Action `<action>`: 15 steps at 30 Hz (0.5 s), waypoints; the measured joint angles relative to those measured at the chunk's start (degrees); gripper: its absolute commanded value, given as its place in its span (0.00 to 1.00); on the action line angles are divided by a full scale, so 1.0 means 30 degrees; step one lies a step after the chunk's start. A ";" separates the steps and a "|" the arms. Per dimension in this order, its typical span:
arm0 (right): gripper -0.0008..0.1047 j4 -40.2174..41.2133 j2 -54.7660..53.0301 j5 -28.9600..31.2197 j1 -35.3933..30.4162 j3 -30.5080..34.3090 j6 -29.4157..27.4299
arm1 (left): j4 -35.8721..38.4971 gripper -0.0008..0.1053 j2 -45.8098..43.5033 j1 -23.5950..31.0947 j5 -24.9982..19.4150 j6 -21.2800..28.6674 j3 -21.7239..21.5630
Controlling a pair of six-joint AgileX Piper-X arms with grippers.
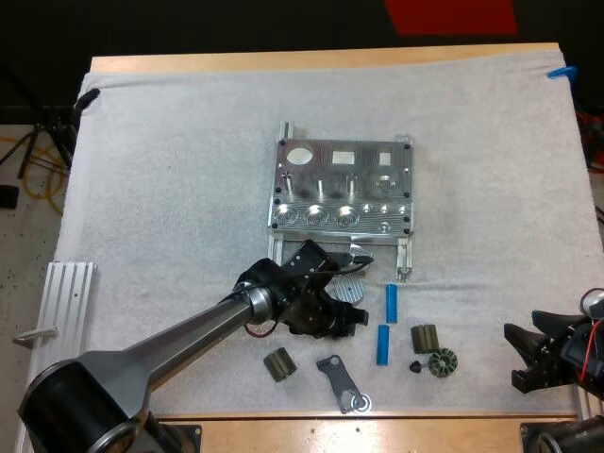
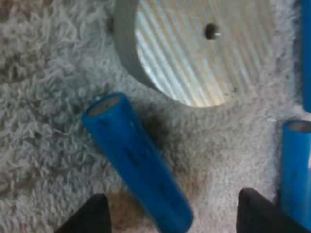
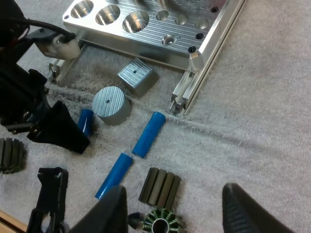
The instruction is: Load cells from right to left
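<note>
The metal fixture (image 1: 344,189) sits mid-mat, its row of round holes (image 3: 108,14) facing the arms. My left gripper (image 1: 354,319) is low over the mat beside a round ribbed metal disc (image 2: 194,48). It is open, and one blue cylinder (image 2: 136,160) lies slanted on the mat between its fingers (image 2: 85,216), untouched. Two more blue cylinders (image 1: 391,303) (image 1: 383,344) lie to the right. My right gripper (image 1: 514,357) hangs open at the mat's near right, holding nothing.
Dark ribbed parts (image 1: 278,365) (image 1: 425,338), a gear-like piece (image 1: 442,362) and a flat dark bracket (image 1: 342,384) lie near the front edge. A small square metal block (image 3: 135,75) rests by the fixture's rail. A ribbed metal strip (image 1: 68,293) lies at the left.
</note>
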 measured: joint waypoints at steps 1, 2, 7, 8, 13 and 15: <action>0.43 0.0000 0.0000 0.0000 0.0000 0.0000 0.0000 | 0.0000 0.52 0.0152 0.0000 0.0000 -0.0093 0.0000; 0.43 0.0000 0.0000 0.0000 0.0000 0.0000 0.0000 | 0.0000 0.52 0.0218 0.0000 0.0000 -0.0195 0.0000; 0.43 0.0000 0.0000 0.0000 0.0386 0.0000 -0.0323 | -0.0138 0.52 0.0566 0.0000 0.0136 -0.0622 -0.0045; 0.43 0.0000 0.0000 0.0000 0.0498 0.0000 -0.0371 | -0.0138 0.52 0.0617 0.0000 0.0136 -0.0668 -0.0045; 0.43 0.0000 0.0000 0.0373 0.1102 0.0000 -0.0723 | -0.0138 0.44 0.0703 0.0000 0.0267 -0.0705 -0.0182; 0.43 0.0000 0.0000 0.0359 0.1098 0.0000 -0.0721 | -0.0138 0.35 0.0788 0.0000 0.0214 -0.0643 -0.0182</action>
